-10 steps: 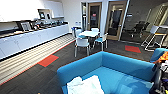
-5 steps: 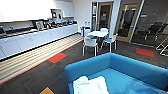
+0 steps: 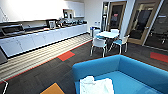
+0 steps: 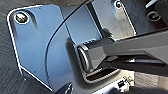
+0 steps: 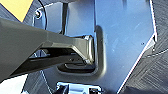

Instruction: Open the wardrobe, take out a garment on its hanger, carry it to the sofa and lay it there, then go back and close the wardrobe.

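The white thin-fabric T-shirt [image 3: 96, 86] lies crumpled on the seat of the bright blue upholstered sofa [image 3: 140, 68], near its low curved back. Beyond the sofa, dark carpet with a red rectangular patch [image 3: 66, 55] runs to a long row of white cabinets [image 3: 45, 38] under a dark surface. A pale square-cornered table [image 3: 108, 34] with white wire-legged chairs [image 3: 99, 44] stands well apart, before glazed wooden doors [image 3: 142, 22]. An orange floor patch [image 3: 52, 89] sits beside the sofa. Whether either claw is spread or pressed together cannot be told.
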